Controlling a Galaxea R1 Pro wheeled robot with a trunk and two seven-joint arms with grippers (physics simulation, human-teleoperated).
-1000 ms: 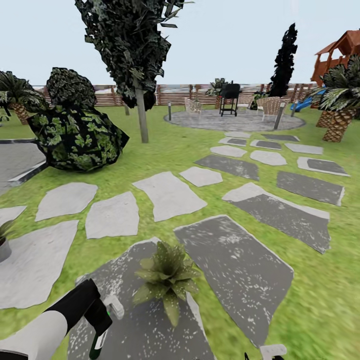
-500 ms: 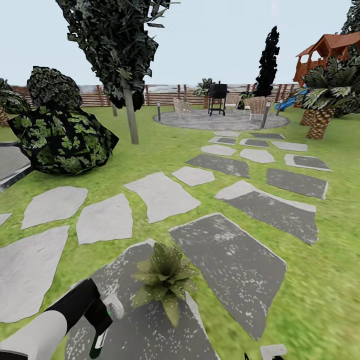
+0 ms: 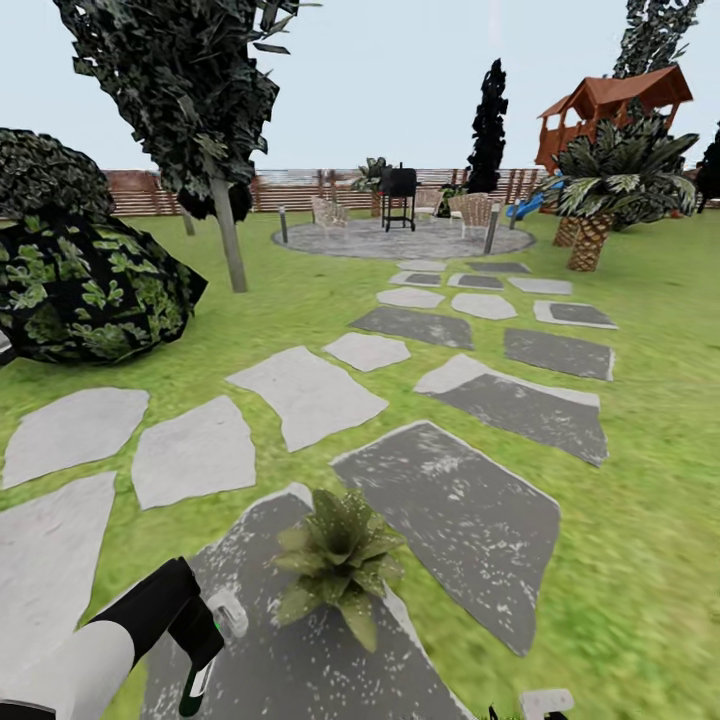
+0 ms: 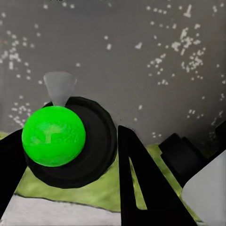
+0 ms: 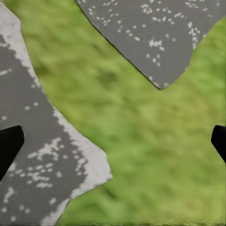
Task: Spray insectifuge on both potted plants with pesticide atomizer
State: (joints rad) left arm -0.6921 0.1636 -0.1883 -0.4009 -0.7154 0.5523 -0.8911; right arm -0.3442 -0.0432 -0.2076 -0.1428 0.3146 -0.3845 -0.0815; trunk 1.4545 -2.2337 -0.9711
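Swung to the right, the head camera now has the round bush pushed toward the left edge and the playhouse well inside the picture; the left arm sits in the same corner of the view as before.

Green lawn spreads to a brown slatted fence, crossed by grey and pale stepping stones that lead to a round paved patio with a black grill and chairs. One tall tree stands beside the bush, and two palms stand under the playhouse.

One potted plant shows, on a speckled dark stone. One spray bottle shows, clamped in the left gripper; from the wrist its green body is seen end-on between the black fingers. Bottle and gripper are just left of the plant. The right gripper is spread wide, empty, over grass and stone edges.
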